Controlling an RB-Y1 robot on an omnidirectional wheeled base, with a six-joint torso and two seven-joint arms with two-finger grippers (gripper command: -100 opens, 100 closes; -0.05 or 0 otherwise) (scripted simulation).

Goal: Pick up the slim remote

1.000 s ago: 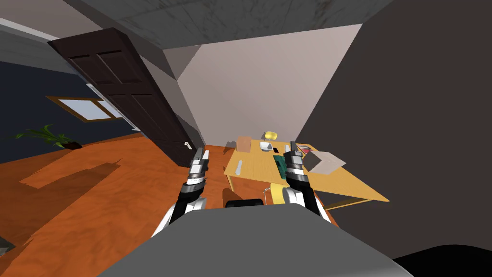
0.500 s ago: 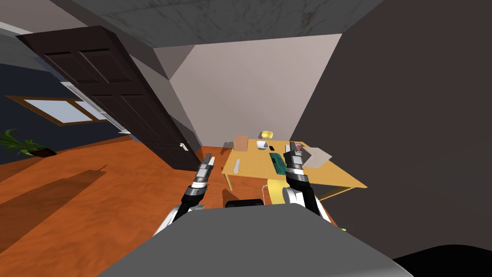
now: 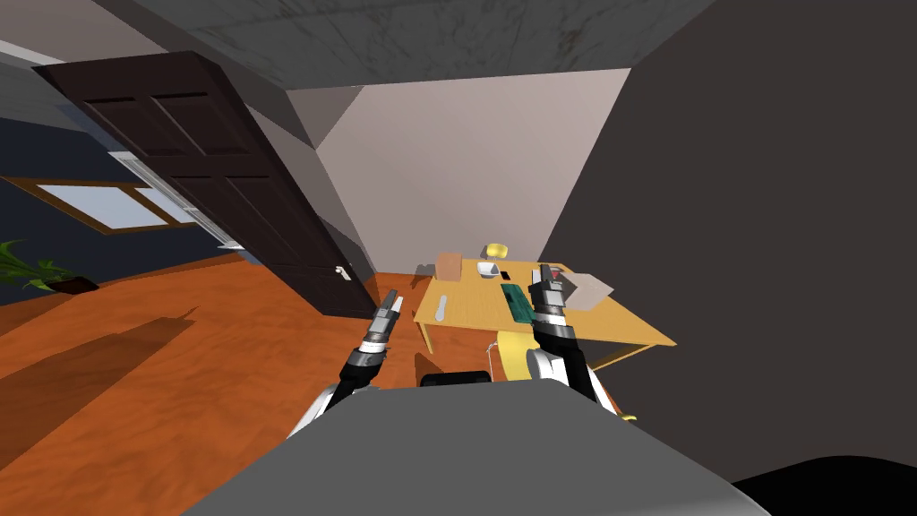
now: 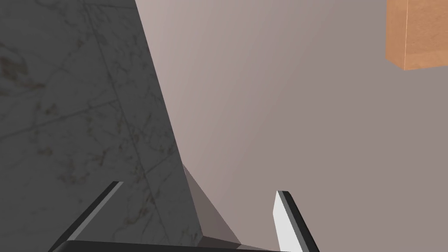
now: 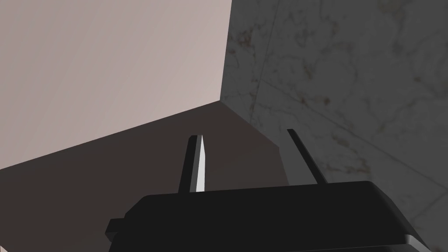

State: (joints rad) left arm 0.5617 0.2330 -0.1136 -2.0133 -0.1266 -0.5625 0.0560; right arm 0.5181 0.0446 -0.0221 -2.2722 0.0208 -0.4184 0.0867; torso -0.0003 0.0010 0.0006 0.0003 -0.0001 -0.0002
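the slim remote (image 3: pixel 441 309) lies flat by the left edge of the wooden worktop (image 3: pixel 475 315). the left gripper (image 3: pixel 395 299) hangs open in the air, well short of the table and far from the remote. the right gripper (image 3: pixel 542 276) is open in the air, still short of the worktop.

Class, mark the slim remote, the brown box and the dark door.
slim remote (image 3: pixel 441 309): head view, middle of its grey body.
brown box (image 3: pixel 449 266): head view, its front face.
dark door (image 3: pixel 228 179): head view, its middle panel.

Wooden table (image 3: pixel 473 312) standing on orange floor (image 3: pixel 179 376).
On top: slim grey remote (image 3: pixel 441 308) near the left edge; brown box (image 3: pixel 449 266) and white dish (image 3: pixel 488 269) at the far side; green board (image 3: pixel 515 303) mid-table; open grey carton (image 3: pixel 587 291) to the right.
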